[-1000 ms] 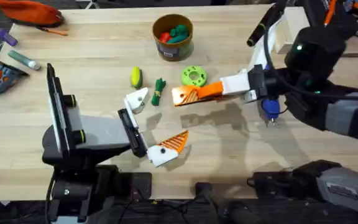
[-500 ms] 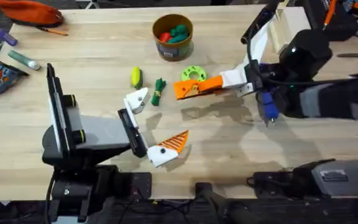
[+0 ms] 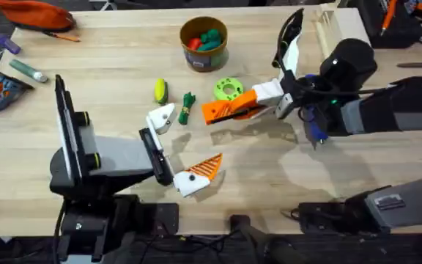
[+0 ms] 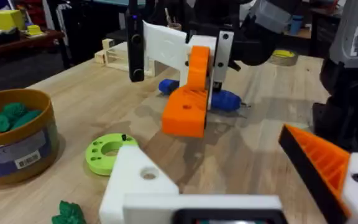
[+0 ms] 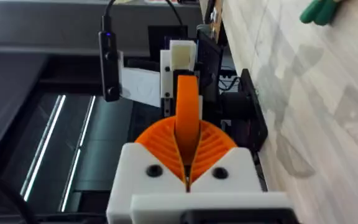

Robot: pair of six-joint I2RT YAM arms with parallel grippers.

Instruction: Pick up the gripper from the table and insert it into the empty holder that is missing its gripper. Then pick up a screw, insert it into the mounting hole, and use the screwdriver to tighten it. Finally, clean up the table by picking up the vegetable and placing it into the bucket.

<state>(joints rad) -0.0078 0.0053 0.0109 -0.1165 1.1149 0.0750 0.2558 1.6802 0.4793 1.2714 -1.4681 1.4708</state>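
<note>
My right gripper (image 3: 231,108) hangs over the table's (image 3: 284,183) middle, shut on the orange wedge-shaped gripper (image 3: 213,112), which sticks out toward the left arm. The same piece (image 5: 187,106) rises between the closed orange pads in the right wrist view. My left gripper (image 3: 182,145) stands open: its bare white holder (image 3: 161,117) (image 4: 138,183) sits apart from its other finger with the orange ribbed tip (image 3: 204,170). The held piece (image 4: 188,102) floats ahead of the holder. The blue screwdriver (image 3: 316,129) lies under the right arm. A yellow vegetable (image 3: 160,91) and a green one (image 3: 187,107) lie near the holder. The bucket (image 3: 204,44) holds several toy vegetables.
A bright green disc with holes (image 3: 228,89) lies beside the held piece, a small dark bit on its rim (image 4: 124,138). A wooden block stand (image 3: 335,29) sits at the back right. An orange pouch (image 3: 35,13) and small tools lie at the far left.
The right wrist has swung up and rolled, carrying the orange piece slightly left toward the holder. The left arm has stayed still.
</note>
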